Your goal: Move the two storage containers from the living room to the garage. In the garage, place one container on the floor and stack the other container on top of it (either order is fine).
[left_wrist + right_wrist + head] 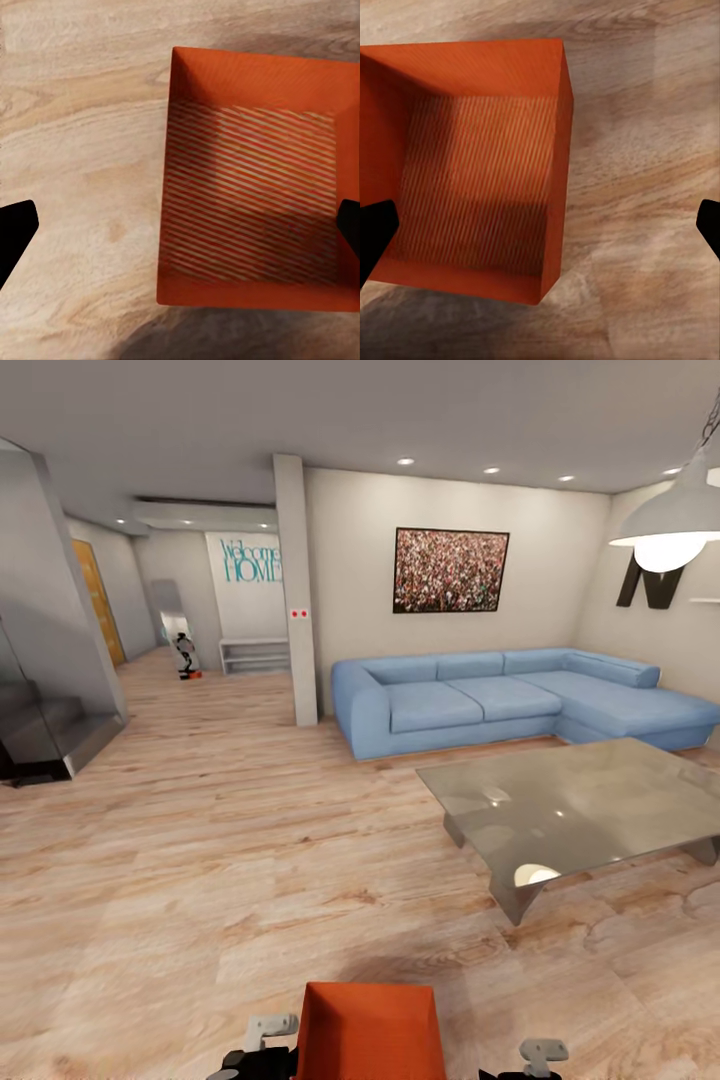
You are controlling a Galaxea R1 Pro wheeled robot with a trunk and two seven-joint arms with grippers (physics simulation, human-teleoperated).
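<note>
**Orange-red storage container on the floor between both grippers, living room**

Head view: One storage container (370, 1030) is seen at the bottom edge of the frame, on the wood plank floor (200, 880), with the left gripper (262, 1045) just beside its left wall and the right gripper (535, 1057) to its right. Beyond are recorded a light-blue sectional sofa (500, 700), a grey glass coffee table (580, 810), a framed crowd picture (451, 569), a white pillar (296, 590) and a pendant lamp (670, 525).

Left wrist view: The container (255, 187) is seen from above, lidless, on planks. Two dark fingertips (15, 232) are set wide apart; one overlaps the bin's far wall. Contact cannot be told.

Right wrist view: The same bin (472, 172) is seen. The fingertips (375, 236) are spread wide, one over the bin's interior. A grasp cannot be confirmed.
</note>
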